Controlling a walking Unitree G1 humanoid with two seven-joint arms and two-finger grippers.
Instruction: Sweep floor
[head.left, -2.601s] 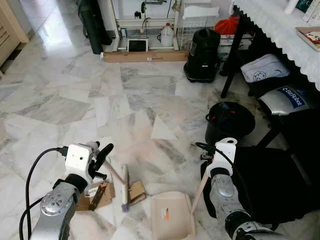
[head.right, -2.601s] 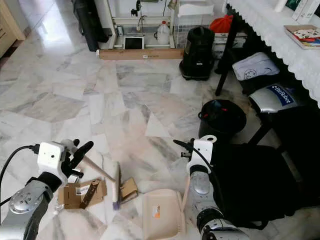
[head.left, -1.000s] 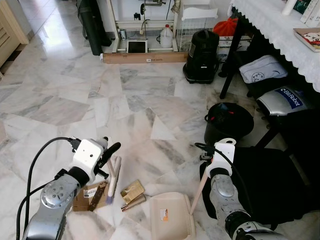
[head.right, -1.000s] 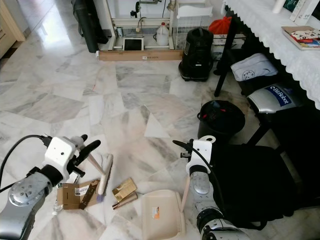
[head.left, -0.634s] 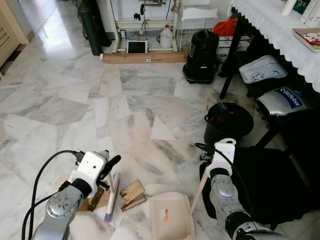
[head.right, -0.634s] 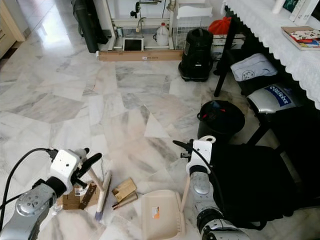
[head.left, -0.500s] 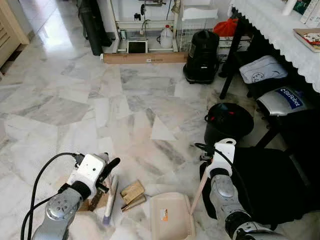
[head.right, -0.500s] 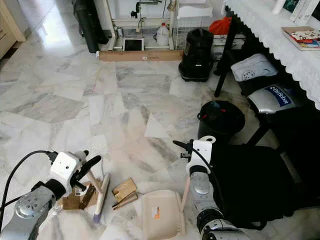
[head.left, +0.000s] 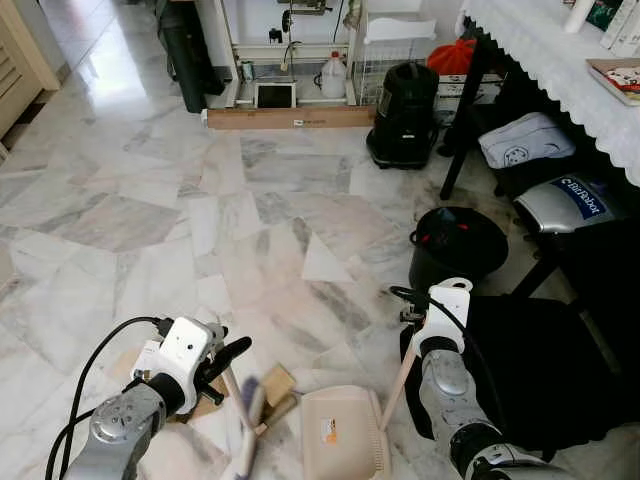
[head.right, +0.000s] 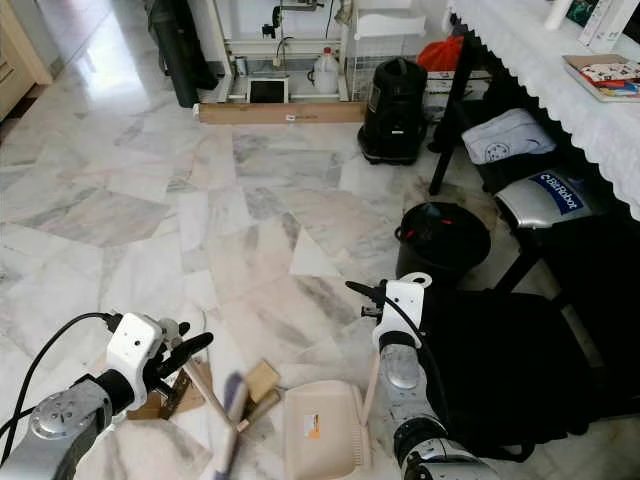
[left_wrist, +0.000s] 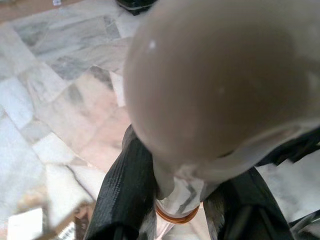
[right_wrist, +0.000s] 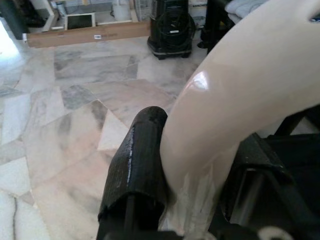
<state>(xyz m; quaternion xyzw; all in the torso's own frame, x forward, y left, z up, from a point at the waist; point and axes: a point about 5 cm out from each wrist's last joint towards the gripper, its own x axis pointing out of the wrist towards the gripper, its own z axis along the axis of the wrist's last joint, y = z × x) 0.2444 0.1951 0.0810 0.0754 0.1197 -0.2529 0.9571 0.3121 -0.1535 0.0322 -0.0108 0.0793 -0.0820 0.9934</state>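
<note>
Blurring hides the brush (head.left: 248, 425) head at 6 o'clock on the marble floor (head.left: 150, 200); its handle is clamped by the left gripper (left_wrist: 172, 200). The dustpan (head.left: 343, 432) at 5 o'clock is cut off below, its handle clasped by the right gripper (right_wrist: 195, 180). Cardboard scraps (head.right: 262, 381) are seen from the head and left wrist.

Bright daylight glares off the floor (head.left: 110, 70); wrist views blur close up.
</note>
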